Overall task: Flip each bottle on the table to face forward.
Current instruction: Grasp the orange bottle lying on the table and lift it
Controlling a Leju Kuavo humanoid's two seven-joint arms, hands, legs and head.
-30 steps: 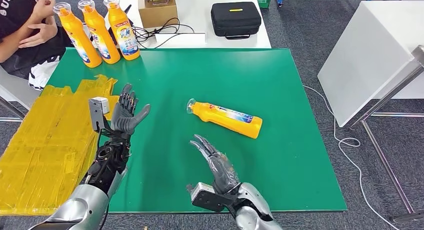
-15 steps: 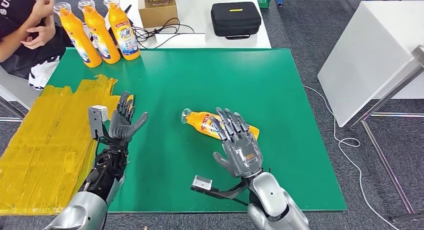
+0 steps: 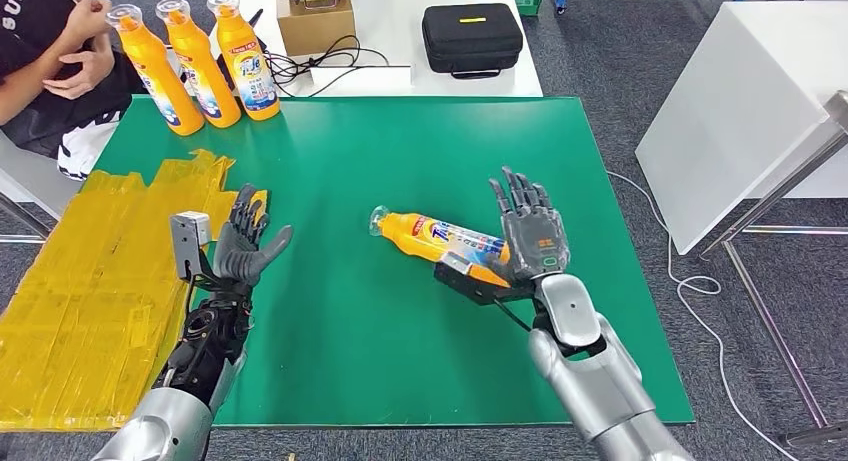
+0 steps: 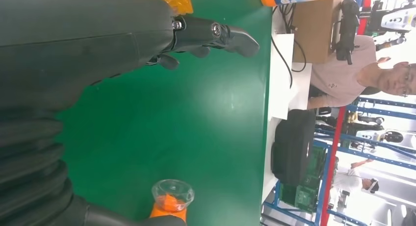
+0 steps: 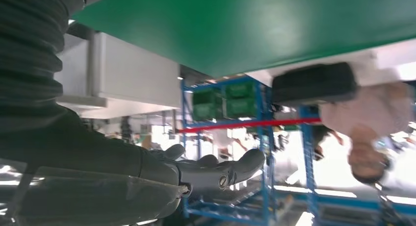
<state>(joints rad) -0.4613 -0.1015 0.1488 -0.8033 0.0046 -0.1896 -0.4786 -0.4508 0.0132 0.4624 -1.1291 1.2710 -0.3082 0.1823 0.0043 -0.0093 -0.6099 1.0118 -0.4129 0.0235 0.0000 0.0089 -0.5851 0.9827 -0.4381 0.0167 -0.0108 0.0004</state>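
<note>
An orange plastic bottle with a clear cap and a blue-and-white label (image 3: pixel 445 239) lies on its side near the middle of the green table top (image 3: pixel 400 151), its cap pointing toward the robot's left and its base toward the right. The robot's right hand (image 3: pixel 530 236) stands upright at the base end of that bottle, palm turned away from the head camera, fingers straight, raised and slightly fanned; it sits right against the bottle's end in the picture, though I cannot tell whether it actually touches, and it grips nothing that I can see. The left hand (image 3: pixel 245 243) hovers over the table's left part, well apart from the lying bottle, palm turned inward, fingers extended and apart, thumb sticking out to the side, holding nothing. From the left wrist camera the clear cap of the bottle (image 4: pixel 171 195) shows across bare green surface from the dark fingers (image 4: pixel 216 34). Three more orange bottles (image 3: pixel 200 66) stand upright in a row at the far left corner of the table. A sheet of crinkled yellow tape (image 3: pixel 90 281) covers the left side. Behind, on a white table (image 3: pixel 400 31), sit a black zipped case (image 3: pixel 471 38) and a cardboard box (image 3: pixel 315 23), and a seated person in a black shirt (image 3: pixel 50 51) waits at the far left.
</note>
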